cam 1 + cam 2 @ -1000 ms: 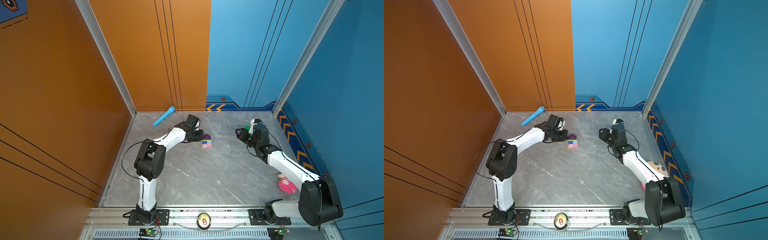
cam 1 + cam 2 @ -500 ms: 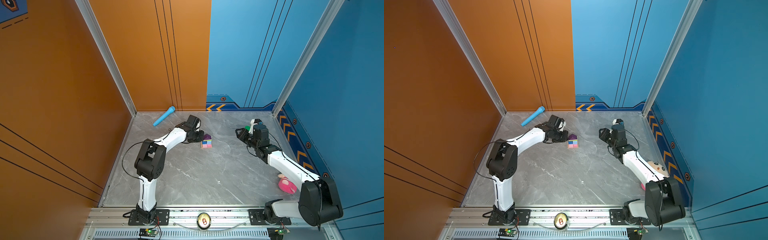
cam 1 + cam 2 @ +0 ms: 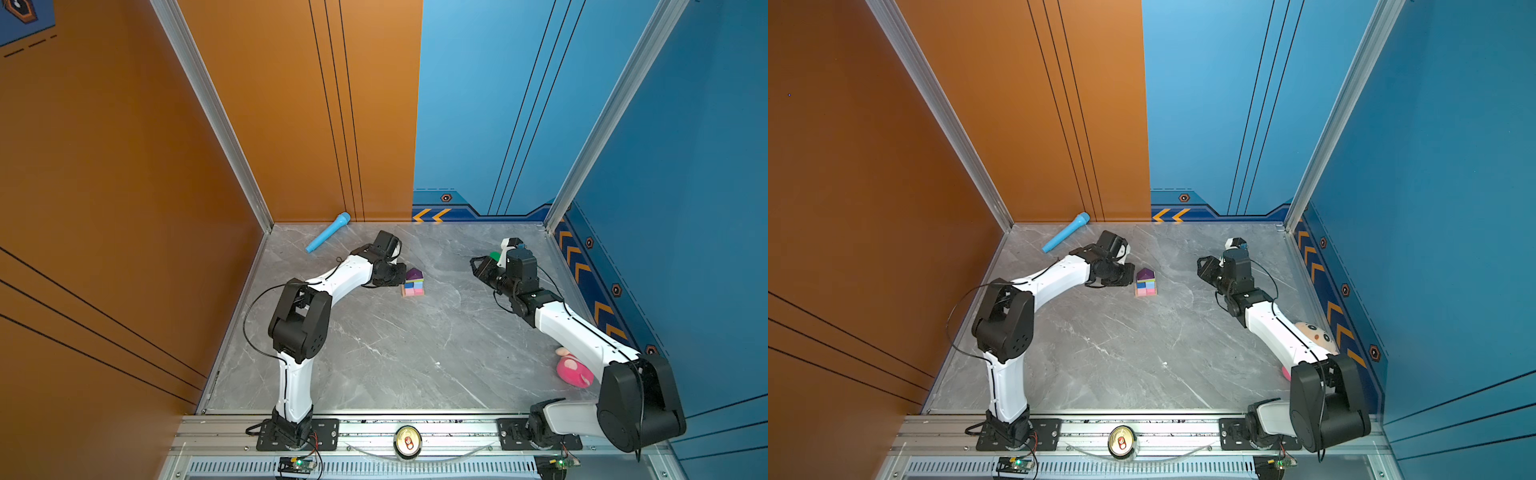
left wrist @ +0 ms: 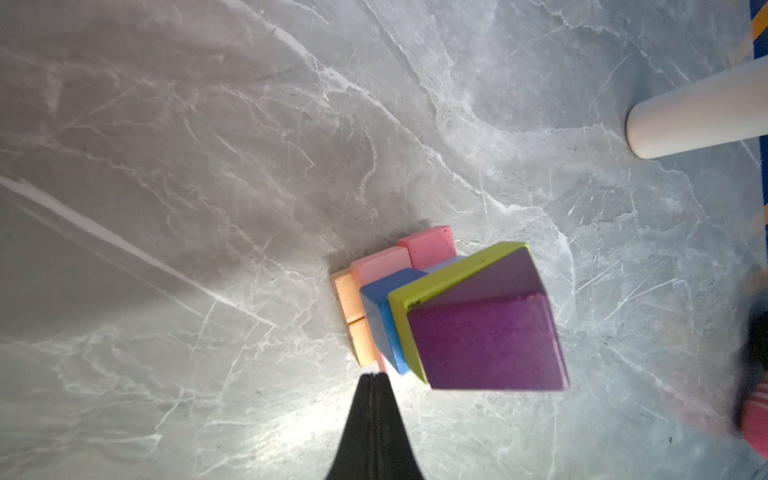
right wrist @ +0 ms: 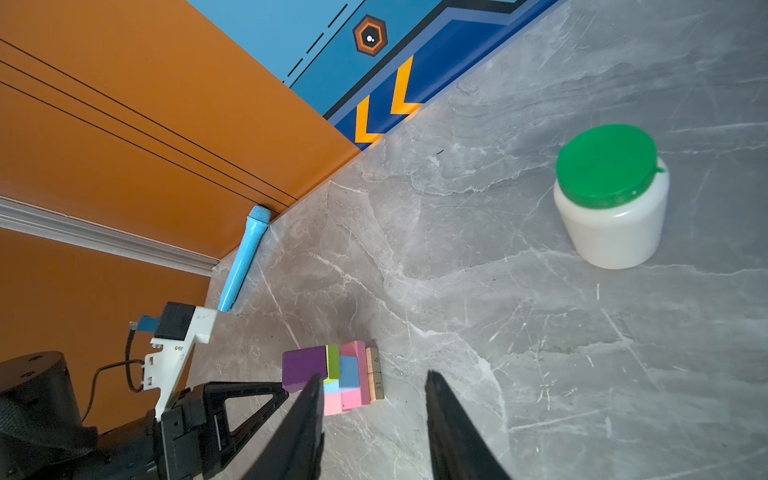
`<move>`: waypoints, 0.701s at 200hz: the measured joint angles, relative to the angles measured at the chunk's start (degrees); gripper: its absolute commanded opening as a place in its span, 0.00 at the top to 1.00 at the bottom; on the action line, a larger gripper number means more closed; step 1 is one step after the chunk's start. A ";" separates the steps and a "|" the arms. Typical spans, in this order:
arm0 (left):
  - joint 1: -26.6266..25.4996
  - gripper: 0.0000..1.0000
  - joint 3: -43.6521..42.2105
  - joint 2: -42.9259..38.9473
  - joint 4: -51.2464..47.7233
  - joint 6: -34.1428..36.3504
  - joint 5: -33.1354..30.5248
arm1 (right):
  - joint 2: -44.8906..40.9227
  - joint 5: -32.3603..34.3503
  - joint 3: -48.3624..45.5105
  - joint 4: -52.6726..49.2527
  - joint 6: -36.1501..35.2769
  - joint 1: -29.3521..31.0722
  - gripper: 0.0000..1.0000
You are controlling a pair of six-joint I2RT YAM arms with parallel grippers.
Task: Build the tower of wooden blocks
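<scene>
the tower (image 4: 486, 340) sits just beside the left gripper (image 4: 374, 376), jaws closed and empty, and well apart from the right gripper (image 5: 372, 374), jaws parted, empty.

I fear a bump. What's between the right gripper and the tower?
Nothing, just bare grey table between the right gripper and tower, in both top views.
</scene>
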 measured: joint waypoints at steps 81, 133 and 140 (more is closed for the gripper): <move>0.83 1.00 -4.22 -8.57 1.05 0.15 -2.03 | 9.20 -3.74 4.00 0.13 0.07 2.14 0.87; 3.72 1.00 -14.36 -8.72 9.49 -4.07 -0.28 | 18.08 -6.14 8.61 0.57 -0.02 4.66 1.00; 4.09 1.00 -15.76 -8.74 10.93 -4.90 0.11 | 19.34 -6.64 9.38 0.74 0.00 4.92 1.00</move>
